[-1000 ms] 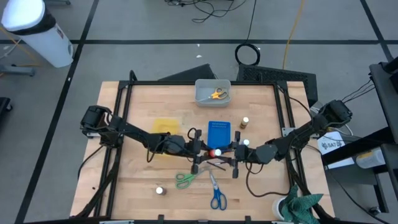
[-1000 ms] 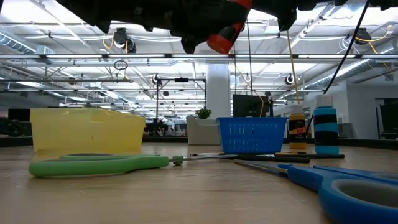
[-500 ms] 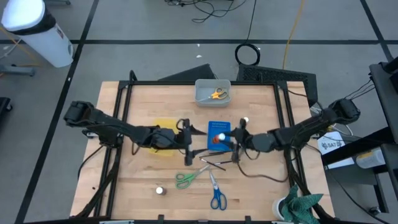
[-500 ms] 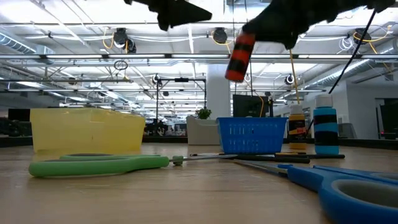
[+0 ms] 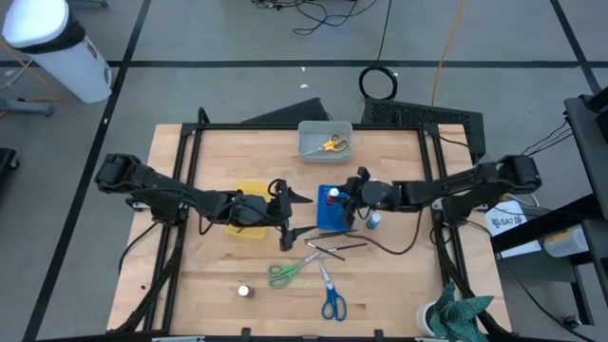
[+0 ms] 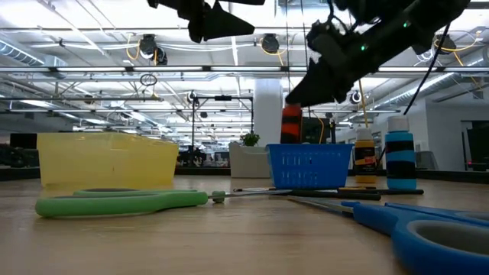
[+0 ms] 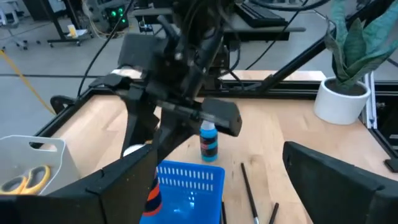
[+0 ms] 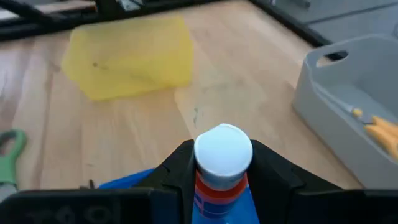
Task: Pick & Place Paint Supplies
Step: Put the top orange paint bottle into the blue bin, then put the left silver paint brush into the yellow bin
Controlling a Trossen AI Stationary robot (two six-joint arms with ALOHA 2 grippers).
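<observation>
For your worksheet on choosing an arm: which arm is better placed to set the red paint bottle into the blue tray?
The right. Its gripper already grips the red paint bottle just above the blue tray. The left gripper hangs open beside the yellow tray, holding nothing.

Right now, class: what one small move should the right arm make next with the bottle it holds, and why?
Probably open the fingers: the right gripper holds the red paint bottle upright, its base already down behind the blue tray's rim. The left gripper waits beside the yellow tray.

A red paint bottle, white-capped and upright, hangs clamped in the right pincer over the blue tray.
</observation>
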